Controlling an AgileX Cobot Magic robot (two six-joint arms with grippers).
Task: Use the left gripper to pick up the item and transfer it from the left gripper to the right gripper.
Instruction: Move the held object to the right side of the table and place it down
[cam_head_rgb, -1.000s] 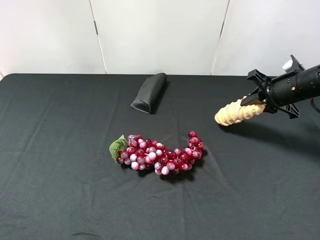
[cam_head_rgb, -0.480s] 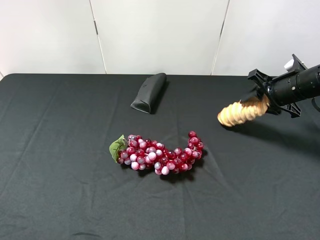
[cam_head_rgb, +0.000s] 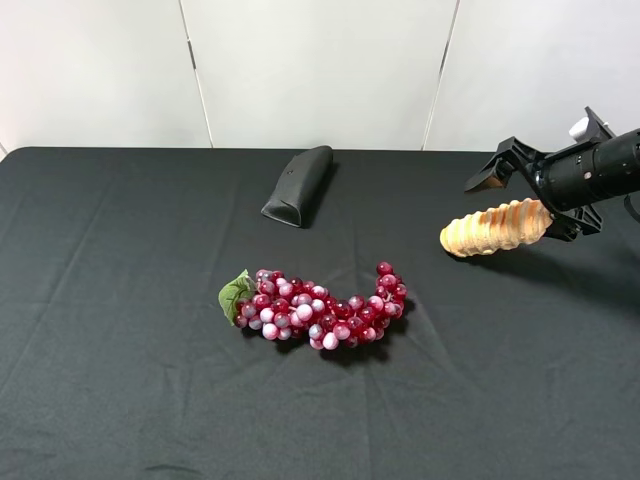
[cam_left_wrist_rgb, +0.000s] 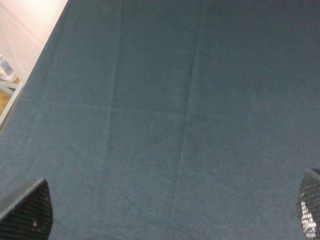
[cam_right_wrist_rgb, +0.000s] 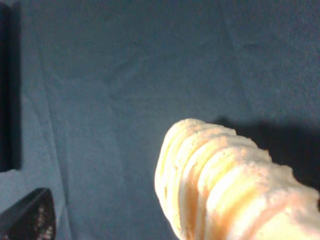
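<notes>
Found the item (cam_head_rgb: 497, 228) near the right edge of the table (cam_head_rgb: 120, 400), nearly level, its tan ridges catching the light and a shadow close beneath it. Filled the near corner of the right wrist view as well (cam_right_wrist_rgb: 225, 185), with dark cloth behind. Could not tell whether it rested on the table or touched the lower finger.

Around it, saw the right hand (cam_head_rgb: 520, 205) spread wide, one finger raised above and behind the item, the other by its far end, clamping nothing. Farther out, saw the left hand (cam_left_wrist_rgb: 167, 215) in its own wrist view only, its fingers (cam_left_wrist_rgb: 25, 212) far apart over bare cloth and holding nothing. Noted the grape bunch (cam_head_rgb: 315, 310) mid-table and the black wedge (cam_head_rgb: 298, 185) behind it, both well apart from the item.

Judged the placing itself finished and the release in hand. Judged that the next move called for drawing the right arm back and up, clear of the item, without brushing it with the lower finger.

Against the earlier frames: had been gripped at one end by the right hand, jaws together and the free end drooping toward the table; now released, lying flatter and a little farther right. Saw no change in the grape bunch or the black wedge.
</notes>
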